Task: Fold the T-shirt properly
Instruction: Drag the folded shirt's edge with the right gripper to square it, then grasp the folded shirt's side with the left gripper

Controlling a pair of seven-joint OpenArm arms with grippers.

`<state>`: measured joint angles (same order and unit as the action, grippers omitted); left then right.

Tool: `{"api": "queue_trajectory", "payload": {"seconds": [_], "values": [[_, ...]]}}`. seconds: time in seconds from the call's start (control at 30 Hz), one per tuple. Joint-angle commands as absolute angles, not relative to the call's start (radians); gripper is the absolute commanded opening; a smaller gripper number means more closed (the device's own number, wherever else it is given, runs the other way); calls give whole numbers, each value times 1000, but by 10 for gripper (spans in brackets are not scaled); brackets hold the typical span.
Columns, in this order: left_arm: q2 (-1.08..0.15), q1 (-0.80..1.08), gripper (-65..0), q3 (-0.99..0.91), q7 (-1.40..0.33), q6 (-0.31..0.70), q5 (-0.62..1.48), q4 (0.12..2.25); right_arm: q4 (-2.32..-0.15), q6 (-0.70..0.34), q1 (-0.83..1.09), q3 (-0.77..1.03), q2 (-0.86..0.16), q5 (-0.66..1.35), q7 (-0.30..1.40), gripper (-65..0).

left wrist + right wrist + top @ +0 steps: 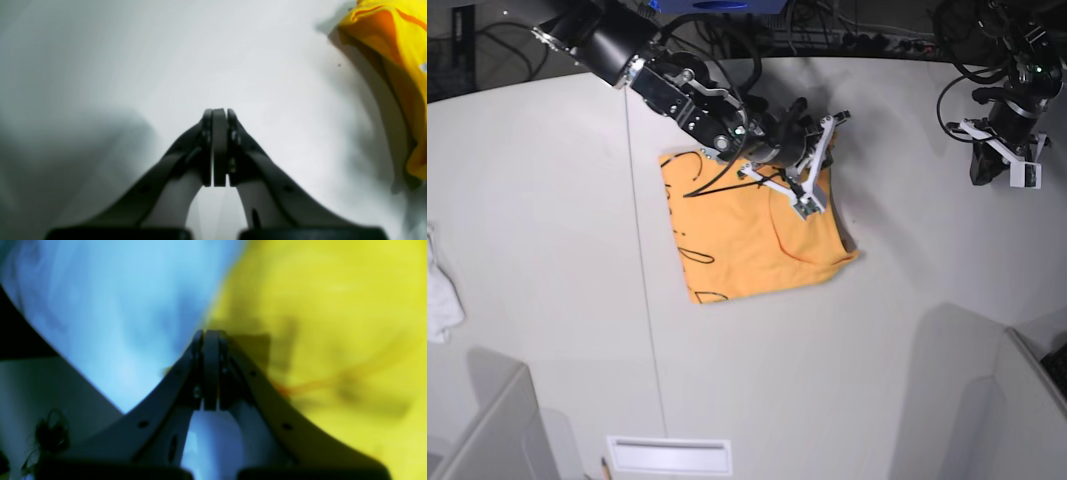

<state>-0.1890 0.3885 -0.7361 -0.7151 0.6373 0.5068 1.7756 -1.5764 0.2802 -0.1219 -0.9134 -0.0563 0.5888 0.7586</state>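
The orange-yellow T-shirt (pixel 747 235) lies on the white table (pixel 547 200) as a rough square, with black script along its left side. My right gripper (pixel 812 200) hovers over its upper right part. In the right wrist view that gripper (pixel 210 333) is shut, its tips at the border between the shirt (pixel 327 340) and bare table; I see no cloth between the pads. My left gripper (pixel 992 165) stays at the far right of the table, well clear of the shirt. In its own view the left gripper (pixel 219 111) is shut and empty, and a bunched edge of the T-shirt (pixel 393 36) shows at the upper right.
A small white cloth (pixel 439 290) lies at the table's left edge. A white slot panel (pixel 667 455) sits at the front edge between grey partitions (pixel 487 420). Cables (pixel 827 30) run along the back edge.
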Motion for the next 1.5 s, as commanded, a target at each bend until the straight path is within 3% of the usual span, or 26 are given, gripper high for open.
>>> {"api": "queue_trajectory", "payload": {"seconds": [0.0, 0.2, 0.4, 0.63, 0.67, 0.77, 0.83, 0.87, 0.9, 1.2, 1.33, 1.47], "values": [[-203, 386, -650, -739, -693, 644, 526, 1796, -1573, 275, -154, -920, -39, 588, 740, -650], [-203, 390, -650, -739, -693, 644, 526, 1796, -1601, 277, -188, -946, -41, 591, 750, -650], [-200, 418, -650, -737, -694, 645, 644, 1856, -1810, 291, -180, -928, -139, 591, 746, -650], [-202, 427, -650, -707, -717, 639, 951, 1863, -1934, 318, -71, -651, -203, 591, 746, -650], [-203, 423, -597, -691, -743, 638, 960, 1863, -1945, 318, -56, -619, -209, 591, 748, -650], [-196, 384, -272, -634, -819, 638, 961, 1863, -1962, 317, -24, -526, -231, 596, 748, -650], [-171, 361, -99, -590, -839, 638, 960, 1857, -1962, 317, -19, -487, -234, 596, 748, -650], [-160, 349, -30, -572, -842, 638, 963, 1851, -1962, 317, -10, -473, -240, 596, 748, -650], [-150, 340, 0, -553, -842, 638, 963, 1842, -1963, 317, -7, -461, -248, 598, 748, -650], [-114, 228, 0, -386, -842, 633, 961, 1613, -1979, 317, 48, -403, -254, 598, 746, -650], [-96, 182, -39, -377, -842, 564, 960, 1526, -1995, 315, 77, -332, -254, 598, 746, -650], [-88, 150, -91, -328, -842, 561, 960, 1483, -1997, 315, 104, -291, -254, 598, 746, -650]]}}
